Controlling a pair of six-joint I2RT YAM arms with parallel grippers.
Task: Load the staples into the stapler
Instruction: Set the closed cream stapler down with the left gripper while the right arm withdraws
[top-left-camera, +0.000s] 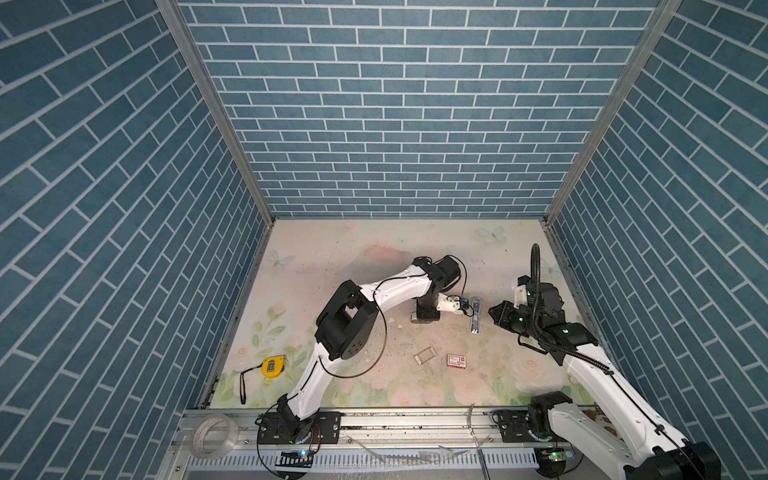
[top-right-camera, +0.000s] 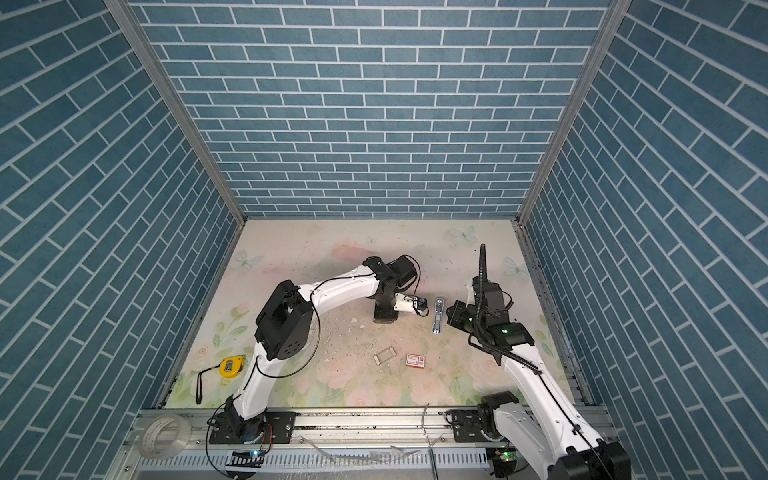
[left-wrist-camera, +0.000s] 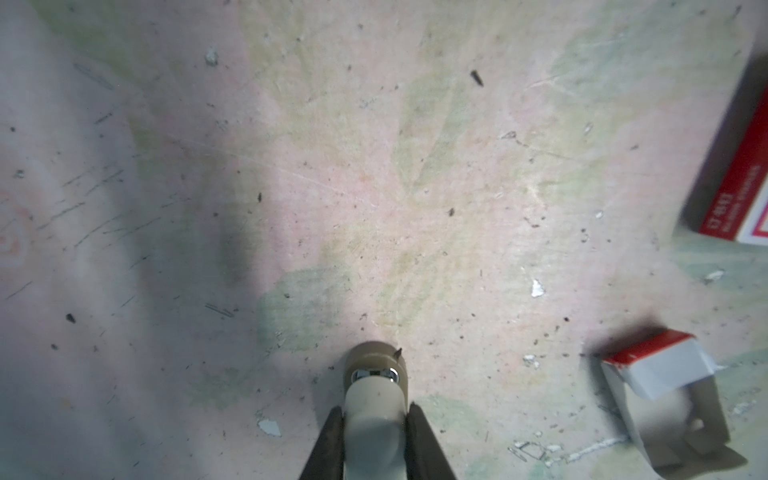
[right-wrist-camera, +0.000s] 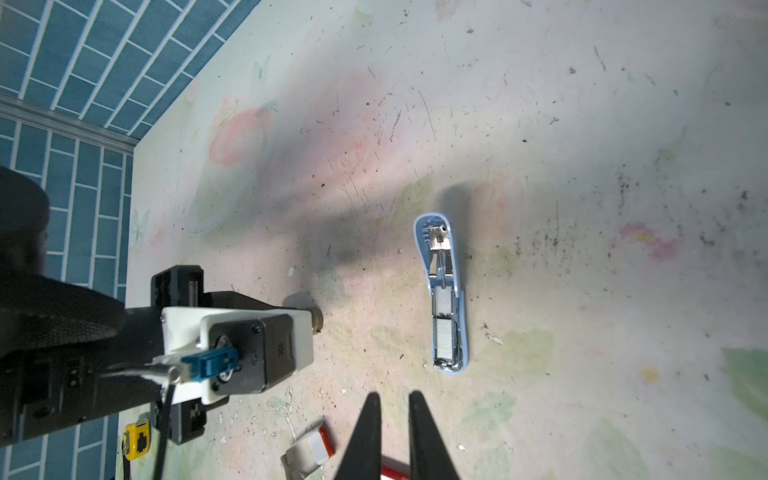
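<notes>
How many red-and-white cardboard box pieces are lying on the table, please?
2: the printed box near the front, and an open sleeve just left of it. More could hide beneath the arms.

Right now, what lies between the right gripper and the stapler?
Only bare table with a few specks lies between the right gripper and the open stapler, seen in the right wrist view.
</notes>
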